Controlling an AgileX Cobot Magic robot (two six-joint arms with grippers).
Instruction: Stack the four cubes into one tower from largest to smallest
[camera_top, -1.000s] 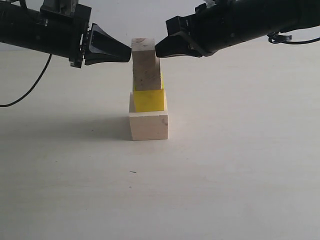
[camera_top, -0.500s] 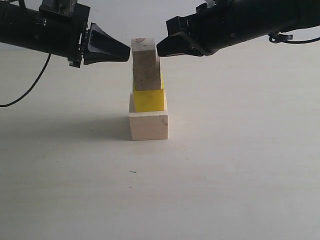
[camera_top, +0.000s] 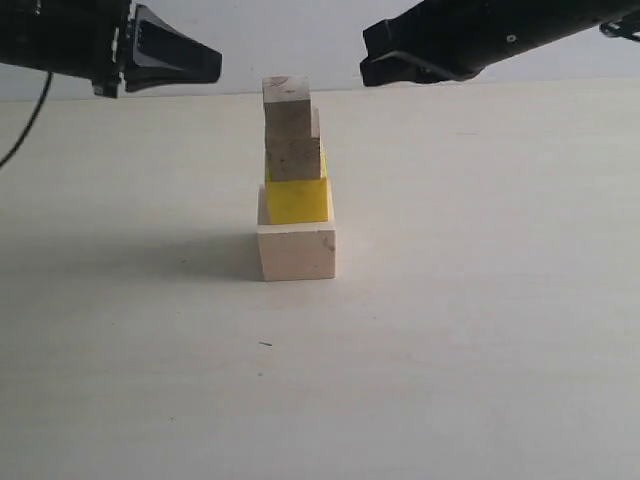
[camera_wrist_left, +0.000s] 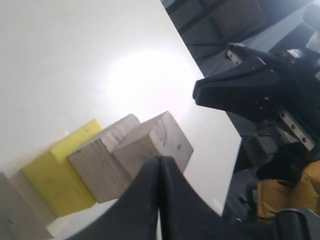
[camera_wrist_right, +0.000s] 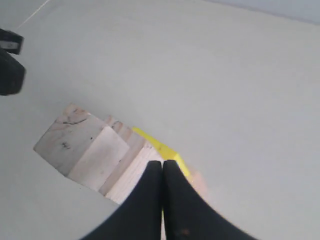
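The tower stands mid-table in the exterior view: the largest pale wood cube at the bottom, the yellow cube on it, the speckled wood cube above, and the smallest pale cube on top. My left gripper is shut and empty, up and to the left of the top cube. My right gripper is shut and empty, up and to the right of it. Neither touches the tower. The left wrist view shows the stacked cubes past the shut left gripper. The right wrist view shows the same stack past the right gripper.
The pale table stretches wide on all sides of the tower. A black cable hangs from the left arm at the far left. Dark equipment shows beyond the table edge in the left wrist view.
Both grippers have pulled back from the top cube, the left one up and to the left, the right one up and to the right. The tower stands unmoved.
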